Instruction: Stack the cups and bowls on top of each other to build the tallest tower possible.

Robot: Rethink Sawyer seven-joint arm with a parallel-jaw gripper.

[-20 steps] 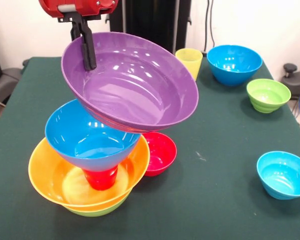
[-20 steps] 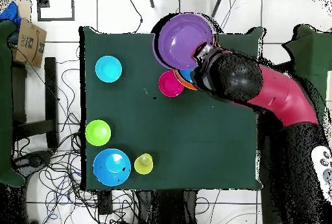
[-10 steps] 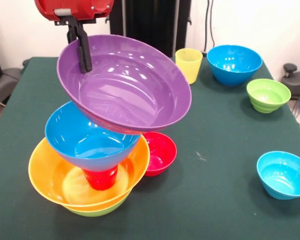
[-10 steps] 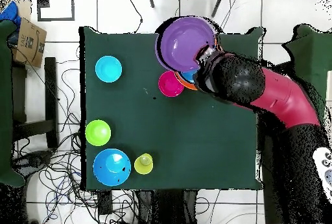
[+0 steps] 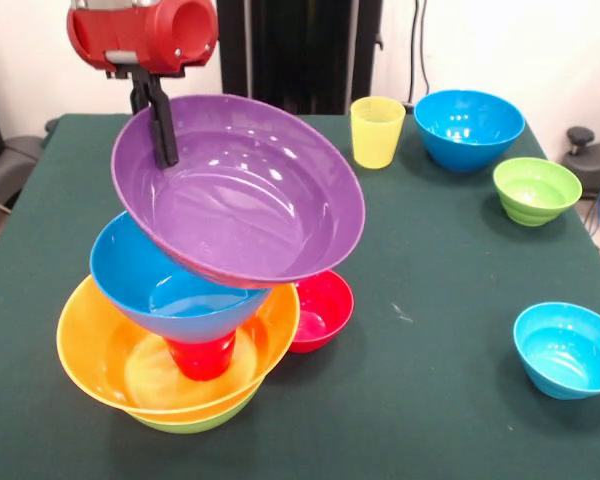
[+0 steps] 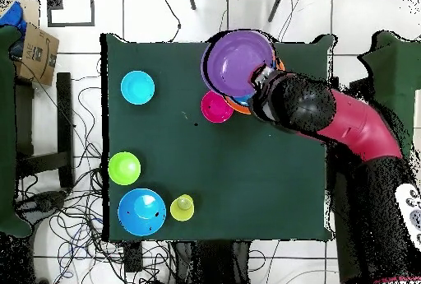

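Purple bowl (image 6: 238, 61) at top ctr of green counter (image 6: 247, 182), red arm (image 6: 345, 124) reaching in from right, w/ small red bowl (image 6: 217, 107) just below-left.

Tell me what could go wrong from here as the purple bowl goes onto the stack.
1. The purple bowl hangs tilted from one rim point in the gripper; released this way, it could slide off.
2. The blue bowl beneath balances on just a red cup in the orange bowl, so a push may topple the tower.
3. A falling piece could hit the small red bowl beside it.
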